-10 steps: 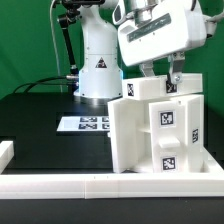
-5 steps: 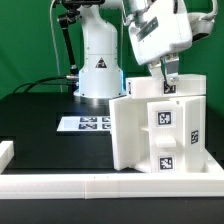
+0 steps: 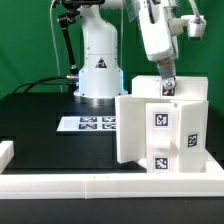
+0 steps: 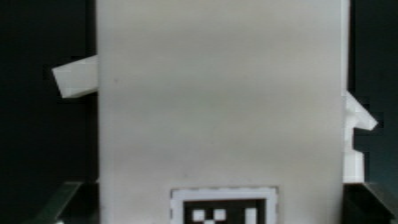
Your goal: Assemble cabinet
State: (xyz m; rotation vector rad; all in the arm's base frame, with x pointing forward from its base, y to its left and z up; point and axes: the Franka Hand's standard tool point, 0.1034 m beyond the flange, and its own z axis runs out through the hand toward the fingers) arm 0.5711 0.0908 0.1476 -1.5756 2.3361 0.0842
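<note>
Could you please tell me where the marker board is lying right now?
In the exterior view, the marker board lies flat on the black table, just to the left of the cabinet.

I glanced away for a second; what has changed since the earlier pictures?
The wrist turned, so the gripper now looks narrower and more upright above the cabinet, which shifted slightly toward the exterior view's right. The marker board stayed put.

we've got the cabinet [image 3: 160, 125] standing upright on the table [image 3: 40, 125], over on the exterior view's right. the marker board [image 3: 88, 124] lies flat just to its left, further back. the gripper [image 3: 167, 84] sits right at the cabinet's top edge.
</note>
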